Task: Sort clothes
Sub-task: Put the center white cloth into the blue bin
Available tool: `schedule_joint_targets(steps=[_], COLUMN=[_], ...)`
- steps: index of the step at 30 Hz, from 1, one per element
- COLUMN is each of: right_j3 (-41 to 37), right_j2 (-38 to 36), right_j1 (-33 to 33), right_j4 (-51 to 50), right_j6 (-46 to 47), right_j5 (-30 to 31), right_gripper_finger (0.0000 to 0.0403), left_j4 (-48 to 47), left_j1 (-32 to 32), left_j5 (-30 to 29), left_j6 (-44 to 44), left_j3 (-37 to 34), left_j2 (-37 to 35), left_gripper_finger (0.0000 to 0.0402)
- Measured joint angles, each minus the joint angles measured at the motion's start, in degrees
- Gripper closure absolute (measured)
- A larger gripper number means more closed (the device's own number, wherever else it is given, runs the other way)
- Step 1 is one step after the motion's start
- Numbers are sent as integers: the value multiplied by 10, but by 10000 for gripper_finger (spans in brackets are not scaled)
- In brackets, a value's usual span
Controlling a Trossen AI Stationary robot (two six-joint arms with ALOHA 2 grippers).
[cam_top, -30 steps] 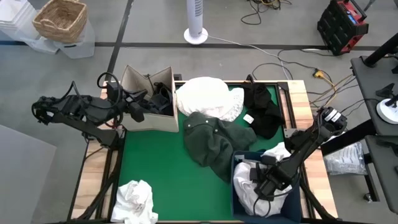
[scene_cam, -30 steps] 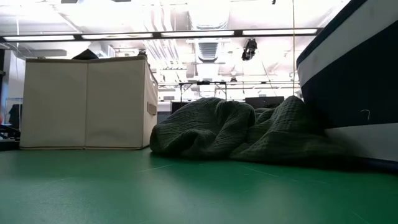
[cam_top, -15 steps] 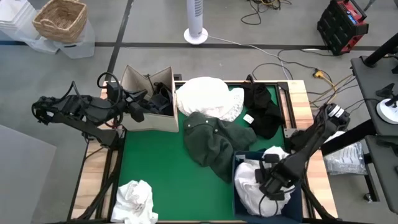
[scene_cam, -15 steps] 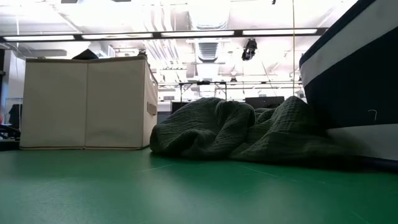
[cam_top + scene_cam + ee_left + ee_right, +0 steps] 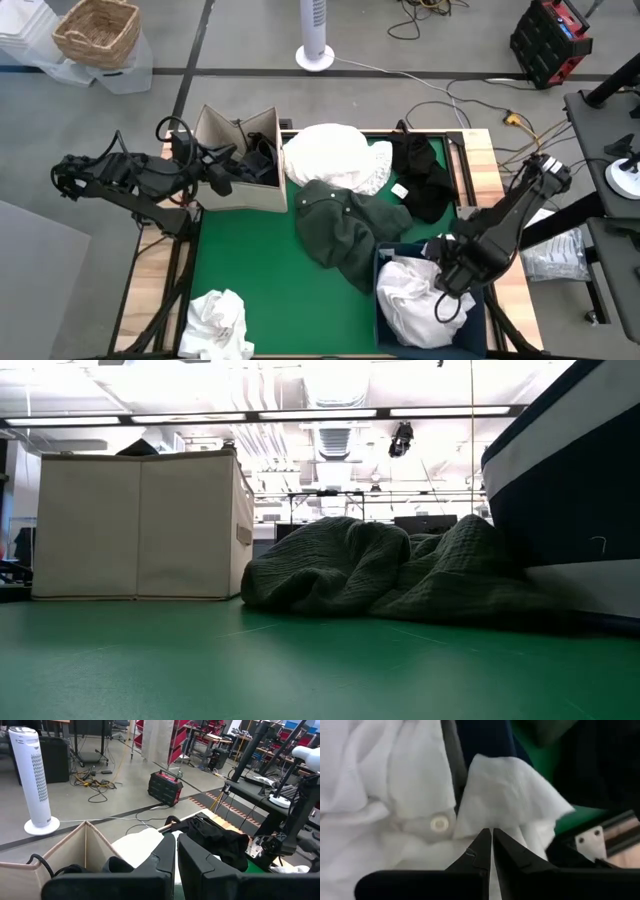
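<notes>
In the high view, white clothes (image 5: 410, 300) fill the navy bin (image 5: 380, 262) at the table's near right. My right gripper (image 5: 452, 282) is shut above them; its wrist view shows a white flap (image 5: 507, 795) and a buttoned placket (image 5: 439, 824) just past its tips (image 5: 491, 836), and I cannot tell whether they touch. A dark green garment (image 5: 345, 228) lies mid-table against the bin (image 5: 570, 490). A white garment (image 5: 335, 155) and a black one (image 5: 425, 175) lie at the far edge, another white one (image 5: 215, 318) near left. My left gripper (image 5: 228, 172) waits shut over the beige box (image 5: 235, 195).
The beige box (image 5: 140, 525) stands at the far left with dark clothes (image 5: 120, 865) inside. Bare green mat (image 5: 250, 260) spreads between the box, the green garment (image 5: 390, 570) and the near-left white garment. Wooden table rims run along both sides.
My right gripper has drawn back from the near-left part of the bin toward the table's right and far edge, its arm swinging the same way. More of the white clothes in the bin now shows.
</notes>
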Motion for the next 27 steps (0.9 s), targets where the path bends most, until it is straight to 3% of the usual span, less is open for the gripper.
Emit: schedule_joint_targets(steps=[13, 27], right_j3=[-152, -188], right_j2=[3, 6], right_j1=[2, 2], right_j4=[226, 263], right_j6=[-23, -172], right_j5=[2, -8], right_gripper_finger=[391, 391], left_j4=[0, 0], left_j1=[0, 0], left_j5=[0, 0], left_j6=[0, 5], left_j3=[0, 0], left_j2=[0, 0], left_gripper_finger=[401, 401])
